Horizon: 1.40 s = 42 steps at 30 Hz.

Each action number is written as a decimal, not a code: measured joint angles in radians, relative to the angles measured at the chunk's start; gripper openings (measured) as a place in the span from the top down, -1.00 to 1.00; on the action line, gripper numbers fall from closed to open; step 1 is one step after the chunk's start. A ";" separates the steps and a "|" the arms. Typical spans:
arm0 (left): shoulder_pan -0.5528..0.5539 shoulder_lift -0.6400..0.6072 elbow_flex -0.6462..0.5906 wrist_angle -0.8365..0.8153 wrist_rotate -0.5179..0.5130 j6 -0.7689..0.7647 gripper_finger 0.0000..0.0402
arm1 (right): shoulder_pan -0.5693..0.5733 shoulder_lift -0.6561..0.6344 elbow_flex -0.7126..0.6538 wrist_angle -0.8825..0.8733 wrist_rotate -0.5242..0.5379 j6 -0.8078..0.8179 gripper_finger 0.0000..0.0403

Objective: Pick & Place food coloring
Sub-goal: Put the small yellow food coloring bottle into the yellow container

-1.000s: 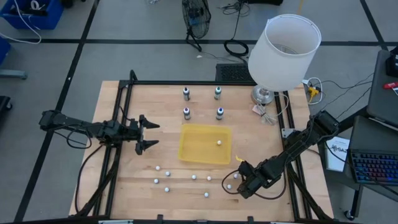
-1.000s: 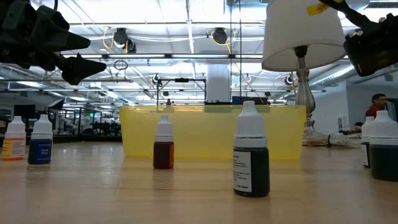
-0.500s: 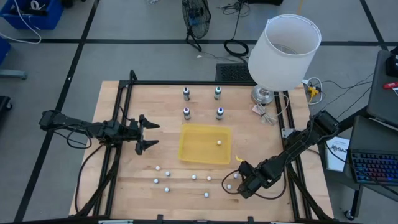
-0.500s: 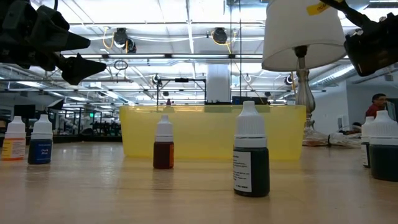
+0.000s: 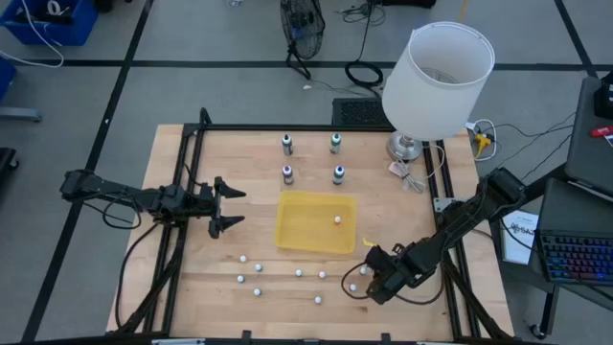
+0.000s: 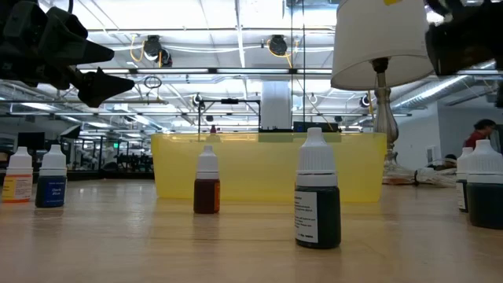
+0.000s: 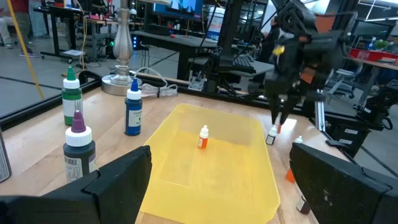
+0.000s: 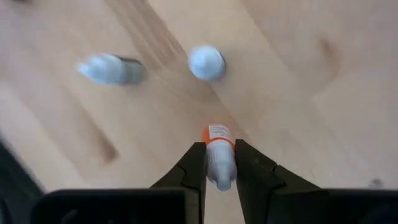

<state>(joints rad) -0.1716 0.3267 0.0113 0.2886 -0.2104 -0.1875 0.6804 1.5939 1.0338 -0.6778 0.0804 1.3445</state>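
My right gripper (image 8: 219, 175) is near the table's front right, pointing steeply down, shut on a tiny food coloring bottle (image 8: 218, 149) with a pale cap and an orange band. It also shows across the yellow tray (image 7: 205, 162) as the right gripper (image 7: 277, 121) with the held bottle (image 7: 272, 135) below its fingers. One small orange bottle (image 7: 203, 137) stands inside the tray (image 5: 316, 222). Several more tiny white-capped bottles (image 5: 278, 278) stand on the wood near the front edge. My left gripper (image 5: 228, 206) waits open and level at the table's left. My right gripper pinches the tiny bottle's pale cap end (image 8: 221, 173) between its two fingers. The fingers come from above, slanting down. The bottle's body (image 8: 217, 135) sticks out beyond the fingertips toward the table; whether its base is clear of the wood I cannot tell.
Two taller bottle pairs (image 5: 312, 158) stand at the far side of the table. A lamp with a white shade (image 5: 438, 72) stands at the far right corner. In the low view, a reddish bottle (image 6: 207, 189) and a dark green one (image 6: 317, 200) stand before the tray.
My right gripper has risen a little near the front right, as the low view shows, and has rolled slightly. My left gripper has kept still.
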 joint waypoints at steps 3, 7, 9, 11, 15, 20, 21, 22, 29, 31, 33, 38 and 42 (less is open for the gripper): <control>0.000 0.000 0.000 0.000 0.000 0.000 -0.89 | 0.000 -0.052 0.022 -0.022 0.068 -0.034 0.77; 0.000 0.000 0.000 0.000 0.000 0.000 -0.89 | -0.016 -0.132 0.055 -0.058 0.185 -0.126 0.77; 0.000 0.000 0.000 0.000 0.000 0.000 -0.89 | -0.042 -0.165 0.074 -0.056 0.240 -0.205 0.77; 0.000 0.000 0.000 0.000 0.000 0.000 -0.89 | -0.086 -0.190 0.101 -0.055 0.274 -0.299 0.77; 0.000 0.000 0.000 0.000 0.000 0.000 -0.89 | -0.212 -0.193 0.193 -0.062 0.248 -0.532 0.77; 0.000 0.000 0.000 0.000 0.000 0.000 -0.89 | -0.366 -0.088 0.404 -0.105 0.155 -0.809 0.77; 0.000 0.000 0.000 0.000 0.000 0.000 -0.89 | -0.385 -0.053 0.462 -0.135 0.144 -0.850 0.77; 0.000 0.000 0.000 0.000 0.000 0.000 -0.89 | -0.402 -0.017 0.518 -0.168 0.130 -0.886 0.77; 0.000 0.000 0.000 0.000 0.000 0.000 -0.89 | -0.445 0.300 0.857 -0.544 0.125 -1.008 0.77; 0.000 0.000 0.000 0.000 0.000 0.000 -0.89 | -0.444 0.365 0.868 -0.605 0.120 -1.016 0.77; 0.000 0.000 0.000 0.000 0.000 0.000 -0.89 | -0.442 0.409 0.847 -0.620 0.070 -1.018 0.77; 0.000 0.000 0.000 0.000 0.000 0.000 -0.89 | -0.428 0.452 0.731 -0.522 -0.029 -1.047 0.77; 0.000 0.000 0.000 0.000 0.000 0.000 -0.89 | -0.433 0.446 0.653 -0.448 -0.059 -1.037 0.77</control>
<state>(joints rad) -0.1715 0.3270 0.0113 0.2883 -0.2104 -0.1876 0.2478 2.0395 1.6873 -1.1255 0.0215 0.3071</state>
